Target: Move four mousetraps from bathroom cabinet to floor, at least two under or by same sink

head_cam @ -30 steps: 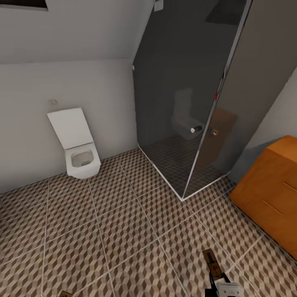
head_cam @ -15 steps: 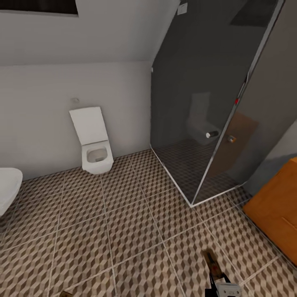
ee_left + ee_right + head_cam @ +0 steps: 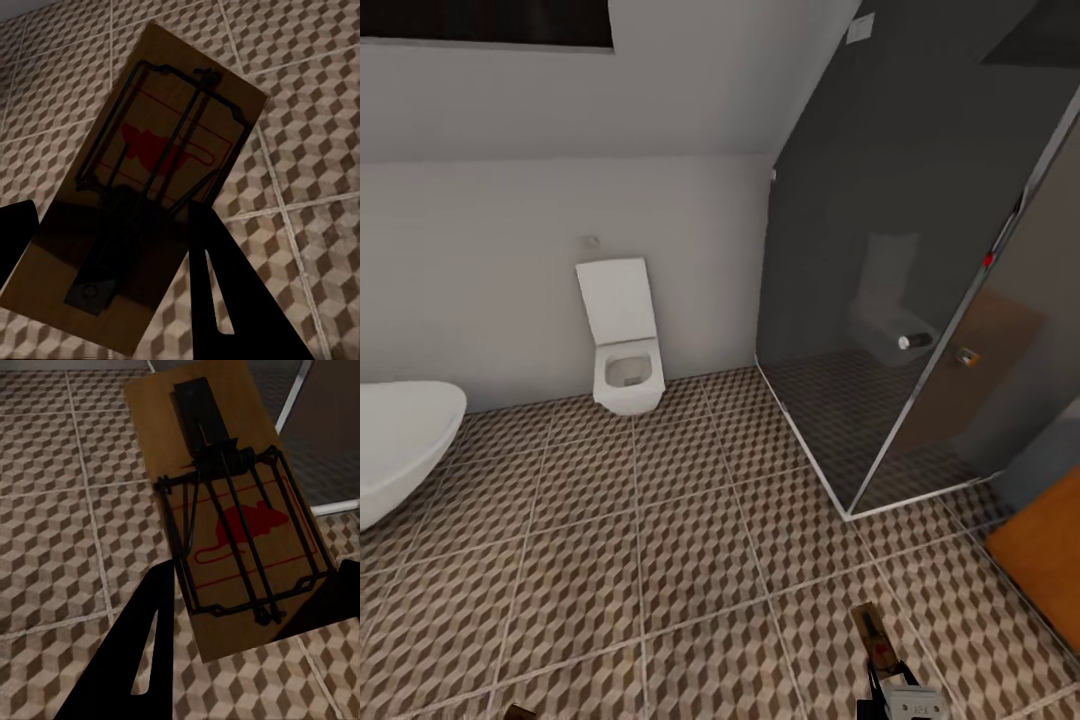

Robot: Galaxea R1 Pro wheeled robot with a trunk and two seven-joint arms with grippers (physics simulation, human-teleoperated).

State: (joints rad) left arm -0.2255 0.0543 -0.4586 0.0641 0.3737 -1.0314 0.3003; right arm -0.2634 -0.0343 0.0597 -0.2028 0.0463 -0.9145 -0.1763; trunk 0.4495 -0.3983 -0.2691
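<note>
In each hand I carry a mousetrap, a tan wooden board with black wire and a red mouse print. My left gripper (image 3: 112,277) is shut on one mousetrap (image 3: 154,180), held above the cube-patterned bathroom floor (image 3: 300,97). The other mousetrap (image 3: 232,510) sits between the dark fingers (image 3: 142,649) of my right gripper (image 3: 240,615), also above the tiles. In the head view that right gripper (image 3: 905,703) is at the lower edge with its mousetrap (image 3: 873,633) sticking forward. An orange-brown corner of the cabinet (image 3: 1048,560) shows at the right edge. The sink is out of view.
A white wall-hung toilet (image 3: 625,350) is mounted on the far wall. A white oval bathtub (image 3: 400,445) juts in from the left. A dark glass shower enclosure (image 3: 920,300) fills the right corner. Patterned floor (image 3: 690,540) stretches between them.
The head camera has swung left, so the toilet and shower slid right, the bathtub came into view and the cabinet moved mostly out of frame. Both grippers still hold their traps.
</note>
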